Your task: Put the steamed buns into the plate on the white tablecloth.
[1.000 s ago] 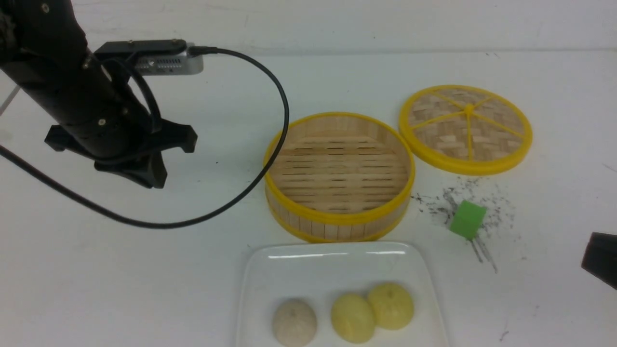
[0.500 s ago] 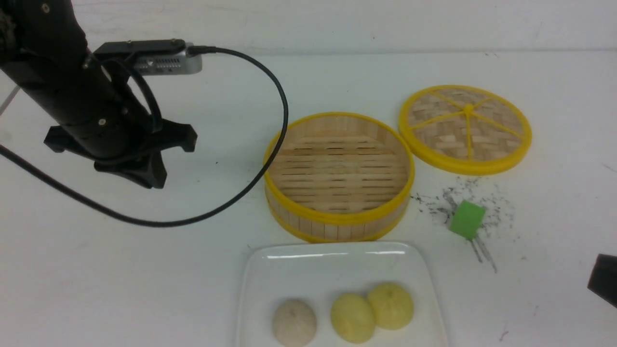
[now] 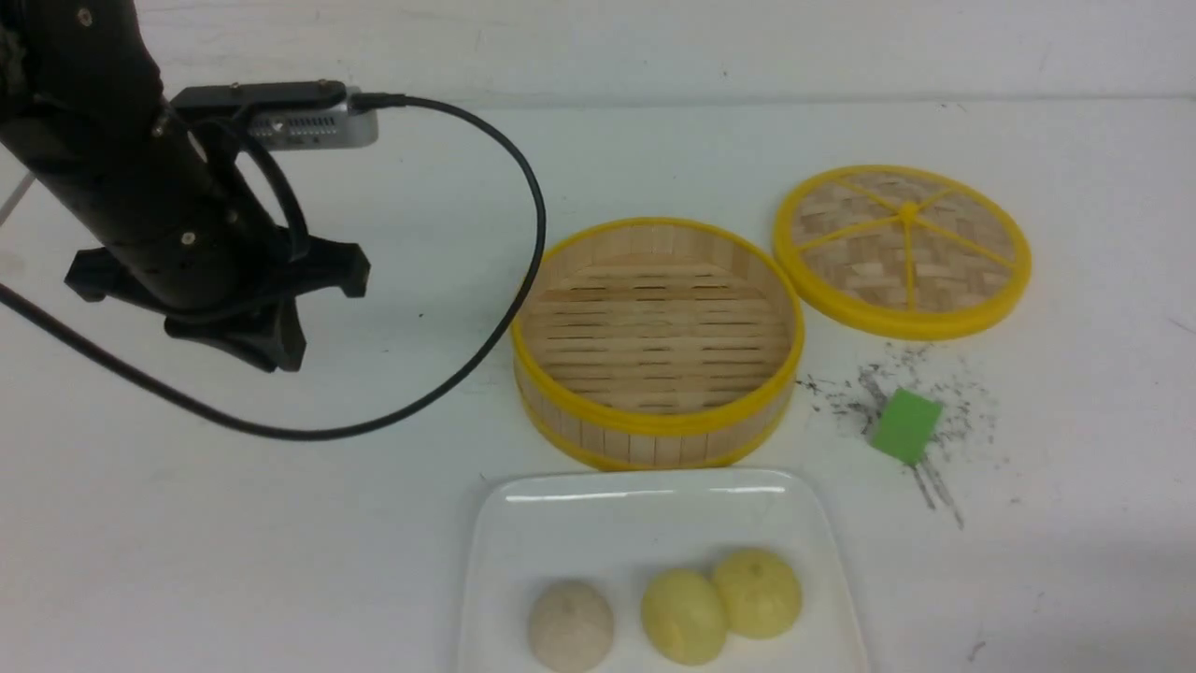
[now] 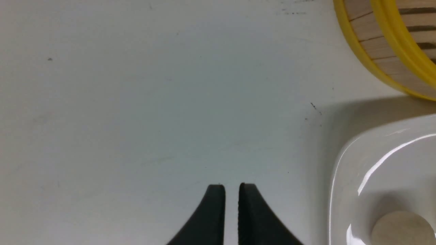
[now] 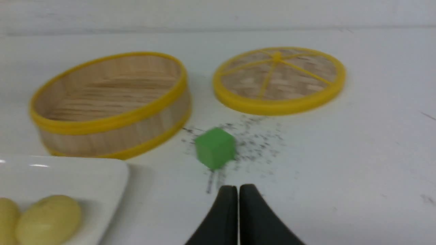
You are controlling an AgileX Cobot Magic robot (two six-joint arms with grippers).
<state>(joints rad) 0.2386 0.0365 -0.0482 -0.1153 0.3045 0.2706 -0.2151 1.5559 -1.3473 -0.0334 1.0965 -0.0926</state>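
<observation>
Three steamed buns lie in the glossy white plate [image 3: 598, 523] at the front of the white tablecloth [image 3: 234, 523]: a beige-white bun [image 3: 571, 625] and two pale yellow buns [image 3: 684, 616] [image 3: 758, 593] that touch each other. My left gripper [image 4: 231, 185] is shut and empty above bare cloth, left of the plate [image 4: 344, 170]; the beige-white bun [image 4: 402, 228] shows at the edge of its view. My right gripper [image 5: 237, 186] is shut and empty over the cloth, well away from the green cube [image 5: 215, 147]. It is out of the front view.
An empty yellow-rimmed bamboo steamer [image 3: 657, 341] stands behind the plate. Its woven lid [image 3: 903, 249] lies flat at the back right. A green cube [image 3: 905, 425] sits on dark smudges right of the steamer. My left arm [image 3: 177, 243] and its black cable [image 3: 523, 280] hang over the left side.
My right gripper has drawn back off the front view's right edge. My left arm has shifted slightly to the left. The buns and plate have not moved.
</observation>
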